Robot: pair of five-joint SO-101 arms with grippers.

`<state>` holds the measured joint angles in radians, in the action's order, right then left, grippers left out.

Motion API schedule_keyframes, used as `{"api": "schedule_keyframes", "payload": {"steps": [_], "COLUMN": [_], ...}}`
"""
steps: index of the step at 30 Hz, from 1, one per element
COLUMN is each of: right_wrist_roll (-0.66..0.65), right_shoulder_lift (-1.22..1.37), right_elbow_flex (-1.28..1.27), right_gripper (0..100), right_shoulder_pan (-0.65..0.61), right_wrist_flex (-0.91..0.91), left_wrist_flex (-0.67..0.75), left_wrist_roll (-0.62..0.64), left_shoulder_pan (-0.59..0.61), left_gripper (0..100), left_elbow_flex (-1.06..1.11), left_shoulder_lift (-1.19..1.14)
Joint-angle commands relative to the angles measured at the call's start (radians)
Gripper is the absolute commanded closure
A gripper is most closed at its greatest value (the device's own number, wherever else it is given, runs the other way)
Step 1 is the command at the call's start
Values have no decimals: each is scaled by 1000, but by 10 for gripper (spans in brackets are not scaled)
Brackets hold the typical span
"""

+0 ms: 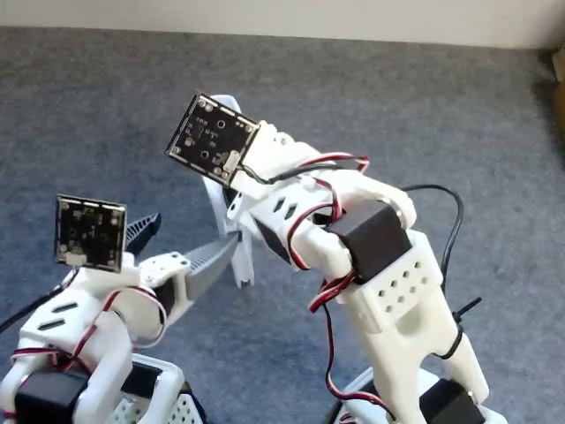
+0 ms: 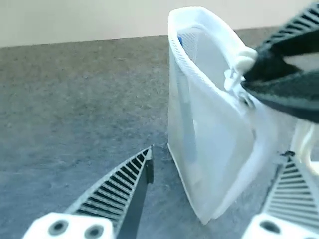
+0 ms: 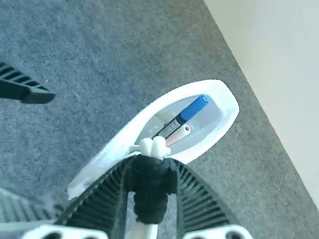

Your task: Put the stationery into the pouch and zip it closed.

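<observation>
Pouch [image 2: 214,139]: translucent white, upright but tilted, near the middle of the grey tabletop [image 1: 106,106], mouth unzipped and gaping; a blue-capped pen [image 3: 188,112] and a second pen beside it lie inside. Right gripper [image 3: 149,172]: fingers closed tight on the white zip pull [image 3: 152,146] at the pouch's top edge; whether the pouch's lower corner touches the tabletop cannot be resolved. Left gripper [image 1: 194,231]: fingers spread wide, holding nothing, about level with the right gripper, with one finger to either side of the pouch.
</observation>
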<state>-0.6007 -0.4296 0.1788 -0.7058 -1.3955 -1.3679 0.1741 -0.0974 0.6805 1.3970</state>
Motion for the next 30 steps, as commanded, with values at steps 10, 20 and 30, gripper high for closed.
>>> {"api": "schedule_keyframes", "payload": {"steps": [10, 20, 30], "right_wrist_roll": [66, 66, 126], "right_shoulder_lift": [-24, -24, -25], "right_elbow_flex": [-2, -2, -1], "right_gripper": [995, 995, 995], "right_shoulder_pan": [-50, -48, -58], "right_wrist_flex": [-5, -12, -12], "left_wrist_flex": [195, 256, 255], "left_wrist_roll": [123, 158, 34], "left_shoulder_pan": [7, 139, 128], "left_gripper": [643, 723, 740], "left_elbow_flex": [179, 208, 265], "left_shoulder_lift": [4, 7, 263]}}
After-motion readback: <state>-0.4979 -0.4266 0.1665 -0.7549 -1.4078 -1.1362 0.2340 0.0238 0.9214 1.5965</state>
